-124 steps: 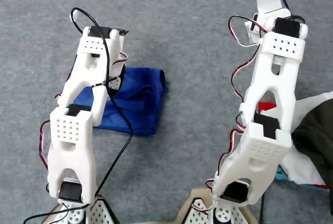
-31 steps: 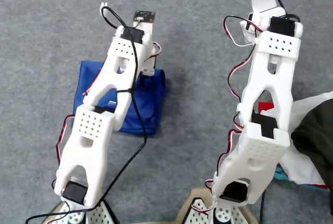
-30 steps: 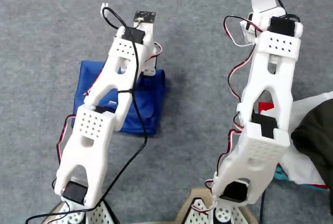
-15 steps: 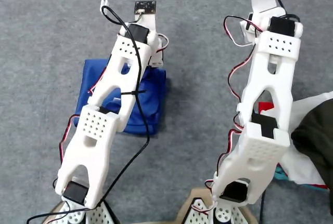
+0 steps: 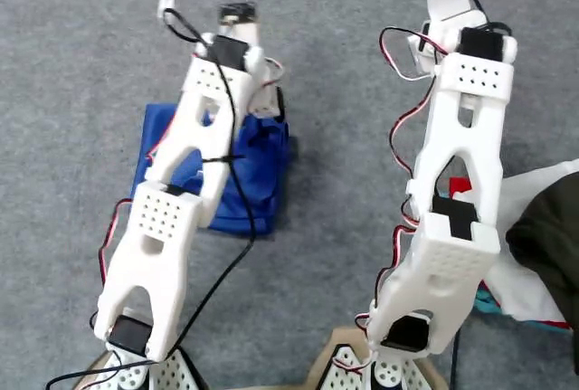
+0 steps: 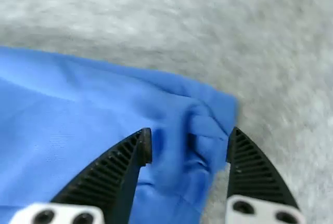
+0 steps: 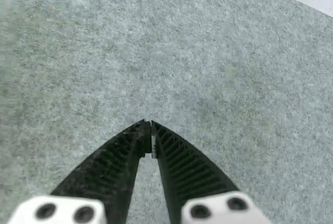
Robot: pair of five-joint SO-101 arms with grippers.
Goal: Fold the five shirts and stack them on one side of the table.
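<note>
- High view: The table (image 5: 344, 55) has a grey, felt-like cover.
- A blue shirt (image 5: 267, 168) lies left of centre. It is folded into a rough rectangle of smooth cloth, with soft creases.
- The left arm (image 5: 167, 218) is white moulded plastic with perforated panels and a black cable. It stretches from the lower left over the shirt, and its wrist is above the shirt's upper right corner.
- The right arm (image 5: 461, 164), built the same with red and white wires, runs from the bottom up to the top edge, right of centre.
- At the right edge lies a loose pile (image 5: 543, 227). A dark garment sits on white cloth, with a red patch and a teal trim.
- Left wrist view: The left claw (image 6: 187, 143) is spread wide. Its black ribbed fingers (image 6: 125, 156) stand on either side of a bunched fold at the shirt's corner. Whether they touch the cloth cannot be told. Grey felt lies past the shirt's edge.
- Right wrist view: The right claw (image 7: 151, 138) is pressed together at the tips, with nothing between its ribbed fingers. It sits over the grey felt.
</note>
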